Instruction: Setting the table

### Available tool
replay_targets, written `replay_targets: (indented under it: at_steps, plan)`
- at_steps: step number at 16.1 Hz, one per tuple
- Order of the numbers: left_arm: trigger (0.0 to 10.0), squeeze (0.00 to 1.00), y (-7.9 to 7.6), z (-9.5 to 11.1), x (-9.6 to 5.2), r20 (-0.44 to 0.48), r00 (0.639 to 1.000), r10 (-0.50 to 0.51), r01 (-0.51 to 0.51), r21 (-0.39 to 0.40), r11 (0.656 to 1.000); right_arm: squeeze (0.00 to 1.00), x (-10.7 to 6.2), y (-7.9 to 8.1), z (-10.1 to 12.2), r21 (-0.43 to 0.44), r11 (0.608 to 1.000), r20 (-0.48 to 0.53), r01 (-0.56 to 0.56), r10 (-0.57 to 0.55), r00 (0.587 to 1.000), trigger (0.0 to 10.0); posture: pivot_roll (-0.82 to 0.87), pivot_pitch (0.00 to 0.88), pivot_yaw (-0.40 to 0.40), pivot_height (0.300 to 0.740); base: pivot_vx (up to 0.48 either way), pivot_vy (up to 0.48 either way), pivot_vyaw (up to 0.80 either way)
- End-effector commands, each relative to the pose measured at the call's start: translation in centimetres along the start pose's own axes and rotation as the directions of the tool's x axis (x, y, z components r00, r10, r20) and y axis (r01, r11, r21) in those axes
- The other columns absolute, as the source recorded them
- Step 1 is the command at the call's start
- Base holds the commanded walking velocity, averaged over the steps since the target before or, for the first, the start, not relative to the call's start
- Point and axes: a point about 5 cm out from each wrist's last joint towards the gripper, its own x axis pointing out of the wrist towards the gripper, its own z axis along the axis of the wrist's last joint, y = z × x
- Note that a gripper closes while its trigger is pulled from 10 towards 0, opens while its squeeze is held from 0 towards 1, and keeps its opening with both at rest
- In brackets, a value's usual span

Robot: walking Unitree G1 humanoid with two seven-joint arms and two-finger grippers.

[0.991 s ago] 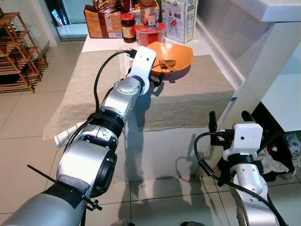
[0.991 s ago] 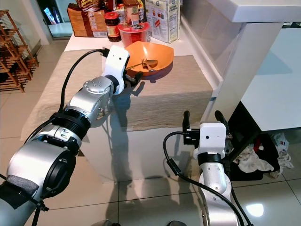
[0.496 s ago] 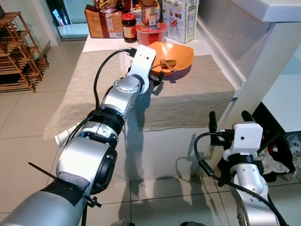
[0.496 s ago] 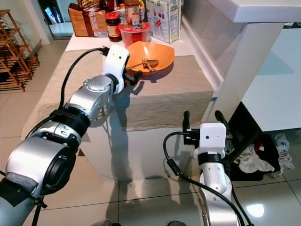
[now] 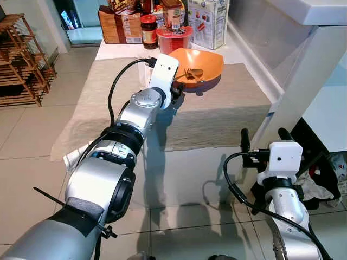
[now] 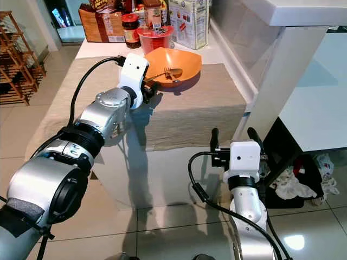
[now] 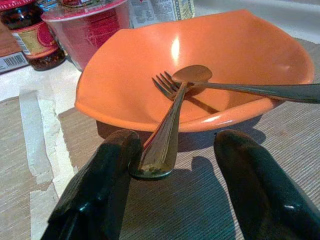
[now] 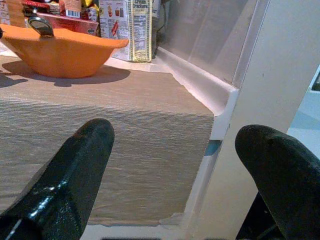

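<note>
Tiled flooring [image 5: 32, 141] surrounds a white table [image 5: 184, 168] covered with a beige cloth [image 5: 217, 114].

Nearest the camera, the right gripper [image 6: 234, 135] hangs low in front of the table's near right corner. Its two black fingers [image 8: 75, 170] are spread wide apart and grip nothing.

Further in, the left arm extends across the cloth. The left gripper [image 7: 170, 180] sits just above the cloth at the near rim of the orange bowl [image 7: 235, 55]. Its fingers [image 7: 100, 185] are parted. The handle end of the spoon [image 7: 167, 130] lies between them, close against one finger; contact cannot be confirmed, and the other finger stands apart from it.

The orange bowl rests on the cloth towards the far end of the table. The spoon leans over the bowl's near rim, with its head inside the bowl. A fork [image 7: 240, 87] lies across the bowl, its tines under the spoon's head and its handle passing over the rim on one side.

Behind the bowl stand a red lidded tub [image 5: 173, 37], a dark jar [image 5: 148, 31], a brown packet [image 5: 119, 27] and a printed carton [image 5: 209, 21]. A wooden rack [image 5: 19, 59] stands on the floor at far left.
</note>
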Motion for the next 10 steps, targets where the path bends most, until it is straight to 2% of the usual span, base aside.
replay_targets:
  at_steps: [1, 10]
  plan:
    - [0.0, 0.0, -0.06, 0.85, 0.12, 0.014, 1.0, -0.003, 0.003, 0.006, 1.0, 0.0, -0.02, -0.01, 0.4, -0.004, 1.0, 0.011, 0.001, -0.001, 1.0, 10.0, -0.14, 0.0, 0.068, 0.74, 0.0, 0.0, 0.0]
    - [0.0, 0.0, -0.38, 1.37, 0.17, 0.035, 0.999, -0.031, 0.031, 0.0, 1.0, 0.0, 0.15, -0.02, 0.32, -0.004, 1.0, 0.006, 0.001, -0.001, 1.0, 10.0, -0.14, 0.0, 0.067, 0.74, 0.0, 0.0, 0.0]
